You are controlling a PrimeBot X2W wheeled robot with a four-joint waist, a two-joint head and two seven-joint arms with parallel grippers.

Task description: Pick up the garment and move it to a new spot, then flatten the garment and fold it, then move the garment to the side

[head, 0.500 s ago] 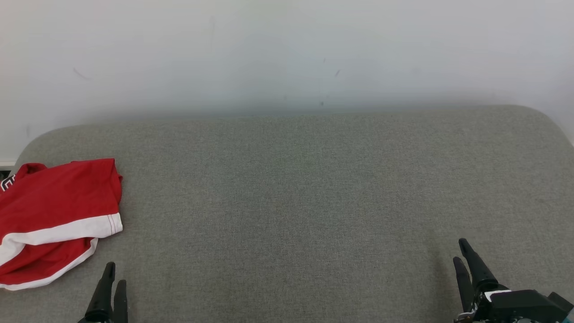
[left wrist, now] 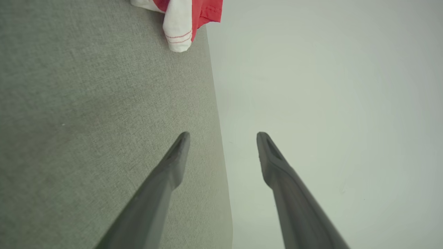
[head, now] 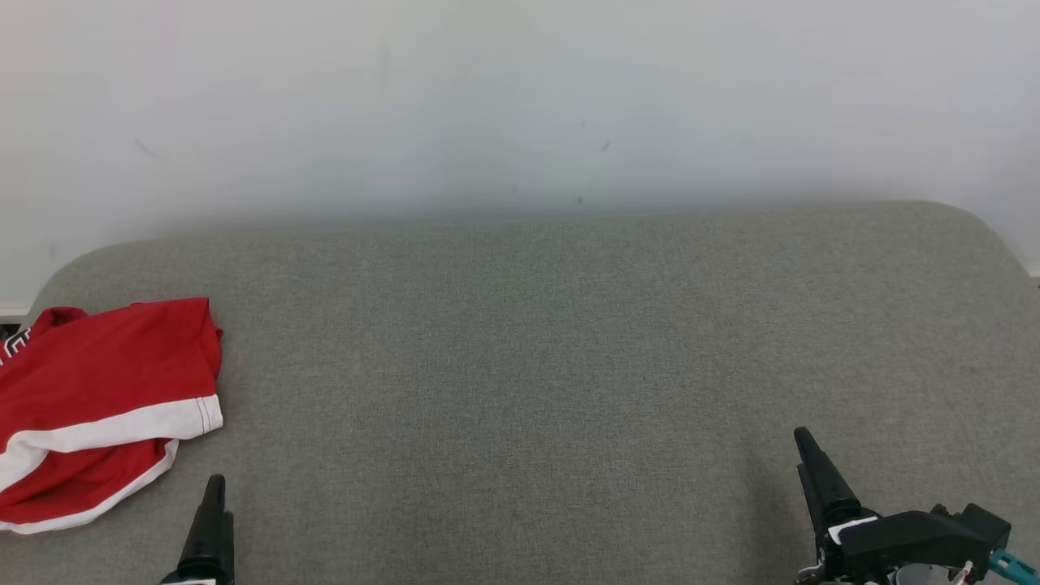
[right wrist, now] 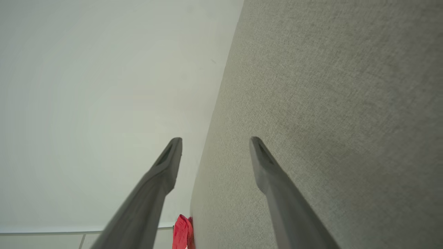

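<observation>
garment: red-and-white garment (head: 97, 398), likely soft, light, limp | hold: best pinched at white hem (head: 195, 416) | left gripper (left wrist: 223, 138), right gripper (right wrist: 216, 141): both spread wide, empty

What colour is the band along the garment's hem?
White, on a red garment; clearest in the head view.

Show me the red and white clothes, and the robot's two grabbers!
garment (head: 106, 382), head view, on its red upper panel.
left gripper (left wrist: 223, 135), left wrist view, midway between its fingertips.
right gripper (right wrist: 215, 139), right wrist view, midway between its fingertips.
</observation>
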